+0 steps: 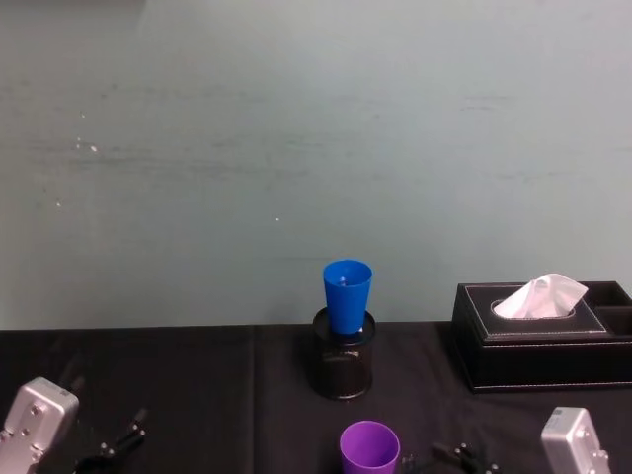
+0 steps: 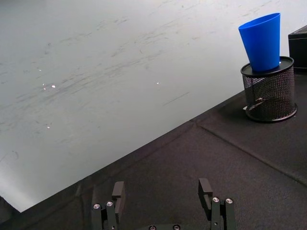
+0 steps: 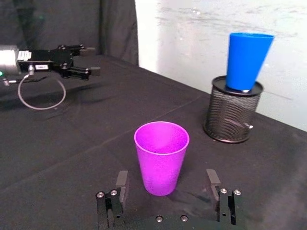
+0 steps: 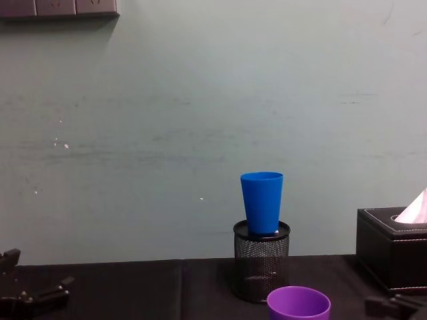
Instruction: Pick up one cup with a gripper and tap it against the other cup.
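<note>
While the right claw gaped wide and empty, we saw the purple cup upright just ahead of its fingertips, the blue cup farther on on an upturned mesh holder, the left claw likewise open well apart, and the head view added a tissue box.

The black-clothed table bears a purple cup just ahead of the right gripper's spread jaws, a mesh pen holder farther beyond them, and a tissue box.

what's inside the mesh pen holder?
The blue cup stands upright on the upturned black wire-mesh pen holder, not inside it. Something beneath it shows through the mesh.
</note>
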`<state>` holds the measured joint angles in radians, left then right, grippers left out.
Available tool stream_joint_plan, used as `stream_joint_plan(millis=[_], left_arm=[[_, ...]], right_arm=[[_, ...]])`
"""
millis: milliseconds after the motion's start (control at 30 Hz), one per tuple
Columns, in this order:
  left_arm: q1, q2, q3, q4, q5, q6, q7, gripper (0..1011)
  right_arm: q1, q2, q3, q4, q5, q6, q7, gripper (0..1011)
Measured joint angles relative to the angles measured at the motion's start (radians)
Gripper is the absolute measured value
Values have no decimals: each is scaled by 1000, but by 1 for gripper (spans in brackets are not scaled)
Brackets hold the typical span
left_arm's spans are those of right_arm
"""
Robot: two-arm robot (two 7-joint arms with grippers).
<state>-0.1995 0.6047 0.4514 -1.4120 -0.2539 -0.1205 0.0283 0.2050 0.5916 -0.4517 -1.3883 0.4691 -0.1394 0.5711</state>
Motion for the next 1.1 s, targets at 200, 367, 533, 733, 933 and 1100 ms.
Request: stream_joint_plan(millis=[200, 367, 533, 733, 933, 1100], left_arm=[[0, 0, 0, 0, 0, 0, 0, 1000], [0, 0, 0, 0, 0, 0, 0, 1000], [0, 0, 0, 0, 0, 0, 0, 1000], [0, 0, 0, 0, 0, 0, 0, 1000], [0, 0, 0, 0, 0, 0, 0, 1000], [0, 0, 0, 0, 0, 0, 0, 1000]], right_arm=[[38, -38, -14, 56, -17, -4, 39, 1003], [70, -73, -20, 104, -30, -13, 68, 1003], [96, -101, -21, 146, -34, -21, 88, 1003], [128, -134, -22, 200, -35, -34, 109, 1003], [156, -161, -26, 243, -37, -44, 123, 1003], [176, -182, -30, 272, -39, -52, 134, 1003]])
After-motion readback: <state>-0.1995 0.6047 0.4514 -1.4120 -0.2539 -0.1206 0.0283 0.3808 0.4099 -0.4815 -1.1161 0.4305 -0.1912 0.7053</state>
